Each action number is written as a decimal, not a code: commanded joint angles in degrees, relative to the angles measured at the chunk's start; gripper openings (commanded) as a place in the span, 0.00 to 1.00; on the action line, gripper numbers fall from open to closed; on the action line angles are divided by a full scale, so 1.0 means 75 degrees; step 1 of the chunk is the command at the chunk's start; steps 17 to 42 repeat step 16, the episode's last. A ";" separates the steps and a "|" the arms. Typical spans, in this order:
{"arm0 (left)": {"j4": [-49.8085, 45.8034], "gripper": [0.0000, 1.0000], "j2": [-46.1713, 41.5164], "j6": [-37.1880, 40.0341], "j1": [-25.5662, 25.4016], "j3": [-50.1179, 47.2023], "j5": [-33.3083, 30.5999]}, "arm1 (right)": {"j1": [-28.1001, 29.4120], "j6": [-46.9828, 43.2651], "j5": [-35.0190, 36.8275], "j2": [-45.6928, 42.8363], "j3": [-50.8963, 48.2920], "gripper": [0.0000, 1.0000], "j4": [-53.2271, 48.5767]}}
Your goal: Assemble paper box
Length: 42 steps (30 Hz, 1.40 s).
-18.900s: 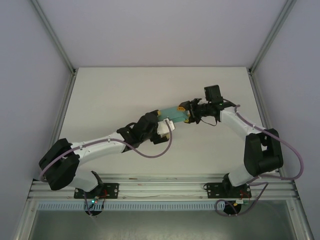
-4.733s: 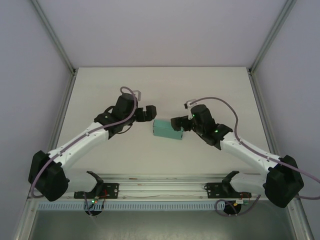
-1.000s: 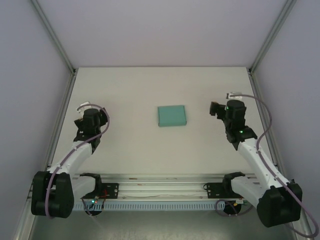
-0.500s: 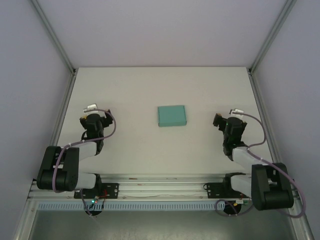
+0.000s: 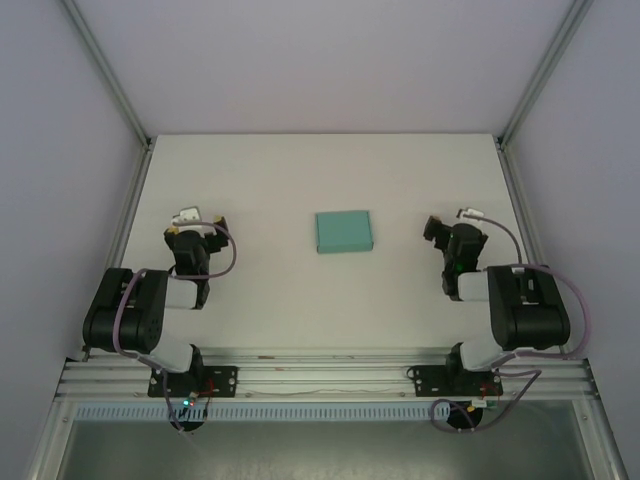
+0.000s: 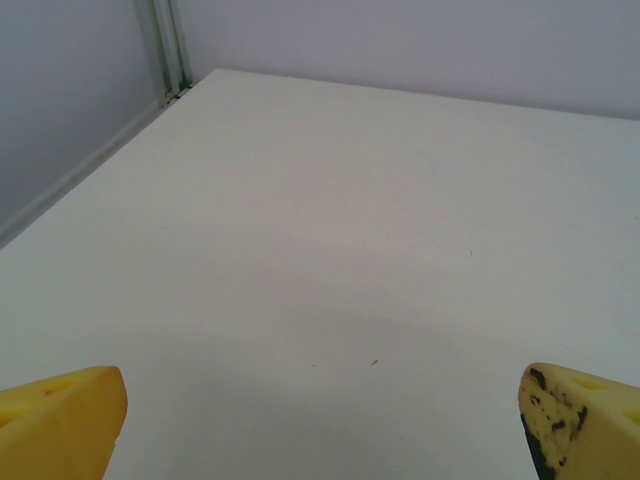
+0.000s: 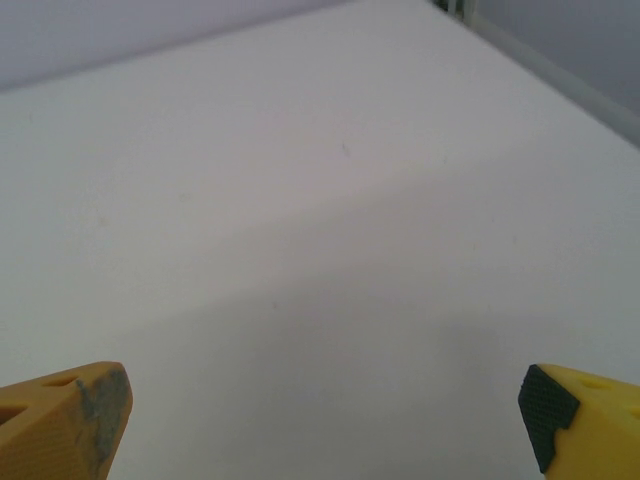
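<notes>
One small teal-green rectangular paper box [image 5: 344, 231] lies flat on the white tabletop [image 5: 300, 170], about midway between the left and right edges and a little nearer the far edge than the near one. On my overhead feed its top face is closed and smooth, and its sides run roughly square to the tabletop's edges. With the box shut, I cannot tell what is inside it. It sits alone, well apart from both arms.

The left arm [image 5: 140, 310] is folded up close to its base near the near left corner, and the right arm [image 5: 525, 305] is folded the same way near the near right corner. The box lies between them, farther up the tabletop.

On my left wrist feed, the left gripper [image 6: 320, 430] is spread wide. Its yellow fingertips [image 6: 60, 420] sit at the two bottom corners of the view, over bare white tabletop, and it holds nothing. A grey aluminium post [image 6: 165, 50] stands at the far left corner.

The right wrist feed reads the same: the right gripper [image 7: 320, 430] is wide apart and grips nothing, with white tabletop running to the right edge.
</notes>
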 commanded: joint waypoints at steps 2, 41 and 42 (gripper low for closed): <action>0.0035 1.00 -0.0051 0.0091 0.0036 0.0089 0.0100 | -0.0068 0.0250 0.0322 -0.0156 0.0093 1.00 -0.0053; -0.0090 1.00 -0.0063 0.0155 -0.0021 0.0152 0.0030 | -0.0069 0.0178 0.0161 -0.0154 0.0125 1.00 -0.0114; -0.0090 1.00 -0.0063 0.0155 -0.0021 0.0152 0.0030 | -0.0069 0.0178 0.0161 -0.0154 0.0125 1.00 -0.0114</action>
